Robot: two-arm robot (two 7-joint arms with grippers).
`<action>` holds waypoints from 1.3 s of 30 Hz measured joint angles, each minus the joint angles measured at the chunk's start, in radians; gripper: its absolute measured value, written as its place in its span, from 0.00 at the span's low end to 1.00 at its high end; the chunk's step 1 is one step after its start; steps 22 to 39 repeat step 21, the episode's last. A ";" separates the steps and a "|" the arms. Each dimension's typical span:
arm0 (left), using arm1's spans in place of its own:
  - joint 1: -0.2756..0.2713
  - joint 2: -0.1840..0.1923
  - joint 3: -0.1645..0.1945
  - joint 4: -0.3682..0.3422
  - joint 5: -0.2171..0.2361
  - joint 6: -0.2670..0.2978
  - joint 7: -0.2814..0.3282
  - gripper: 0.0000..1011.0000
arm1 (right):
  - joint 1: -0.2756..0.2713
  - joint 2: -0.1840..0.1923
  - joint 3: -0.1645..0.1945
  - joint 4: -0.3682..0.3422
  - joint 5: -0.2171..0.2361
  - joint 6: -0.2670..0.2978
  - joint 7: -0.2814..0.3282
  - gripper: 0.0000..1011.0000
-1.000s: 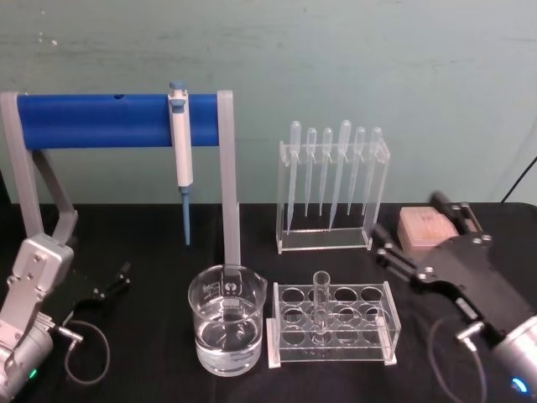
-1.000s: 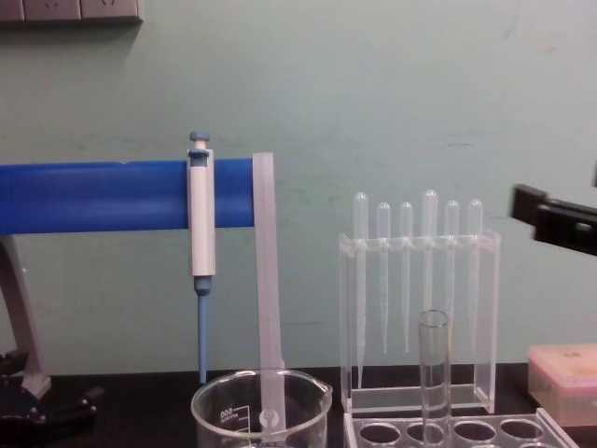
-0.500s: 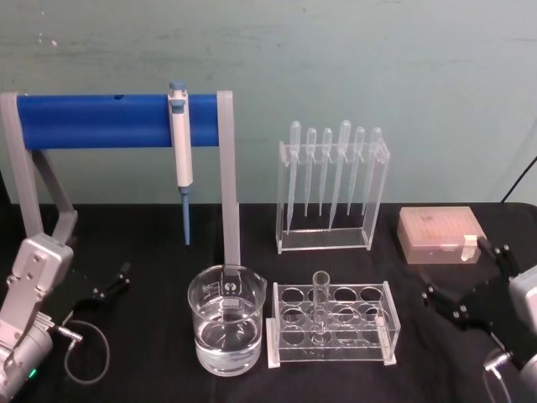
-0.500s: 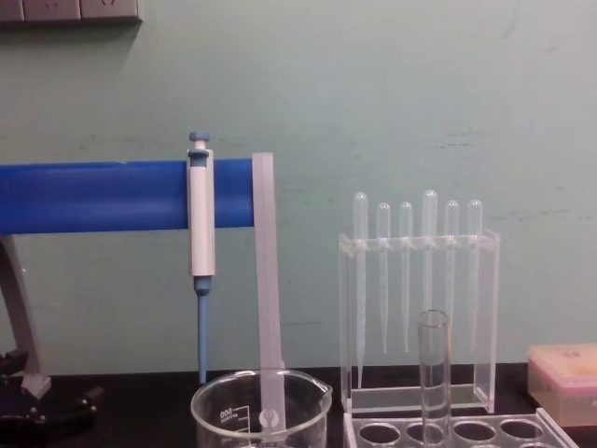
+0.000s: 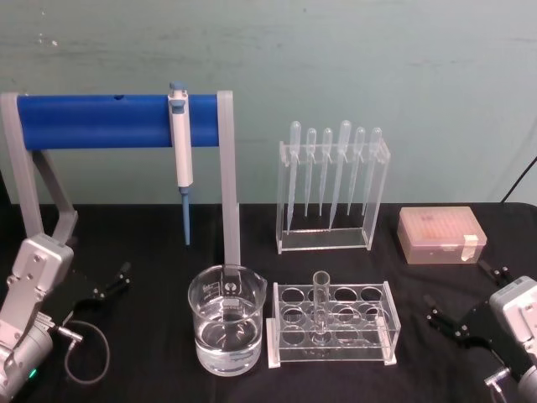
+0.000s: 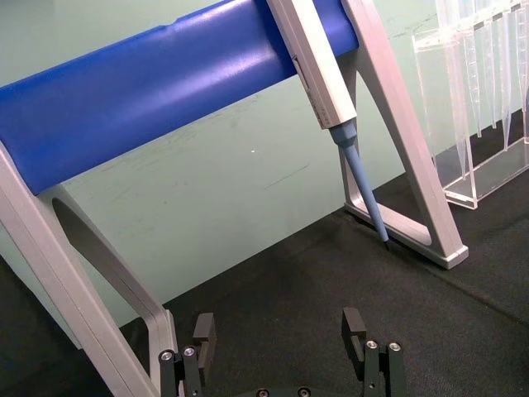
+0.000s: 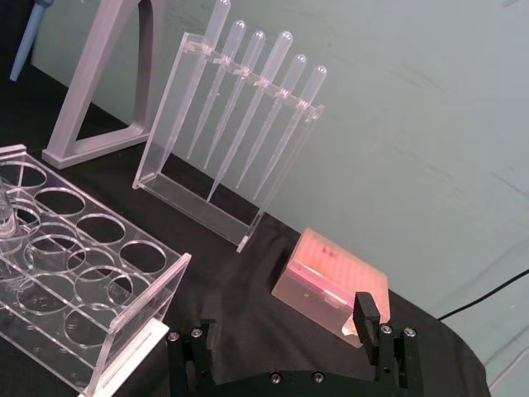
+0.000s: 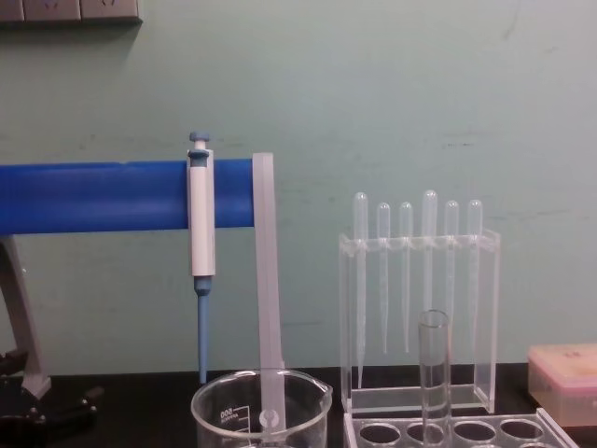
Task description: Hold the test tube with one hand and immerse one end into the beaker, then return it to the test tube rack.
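Clear glass test tube [image 5: 320, 304] upright in clear rack [image 5: 331, 323], glass beaker [image 5: 227, 330] at its 9 o'clock, left gripper [image 5: 112, 282] and right gripper [image 5: 466, 300] low on black desk [image 5: 151, 231], fingers apart, empty

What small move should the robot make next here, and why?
Probably none, or just settling: the test tube stands upright in its rack beside the beaker, and the right gripper sits open low at the table's right, the left gripper open opposite.

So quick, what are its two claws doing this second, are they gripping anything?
Left gripper: open, holding nothing, low beside the blue stand.
Right gripper: open, holding nothing, right of the tube rack.
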 joint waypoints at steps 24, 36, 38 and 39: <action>0.000 0.000 0.000 0.000 0.000 0.000 0.000 0.99 | 0.006 -0.013 0.008 0.008 -0.001 -0.004 0.022 0.99; 0.000 0.000 0.000 0.000 0.000 0.000 0.000 0.99 | 0.006 -0.013 0.008 0.008 -0.001 -0.004 0.022 0.99; 0.000 0.000 0.000 0.000 0.000 0.000 0.000 0.99 | 0.006 -0.013 0.008 0.008 -0.001 -0.004 0.022 0.99; 0.000 0.000 0.000 0.000 0.000 0.000 0.000 0.99 | 0.006 -0.013 0.008 0.008 -0.001 -0.004 0.022 0.99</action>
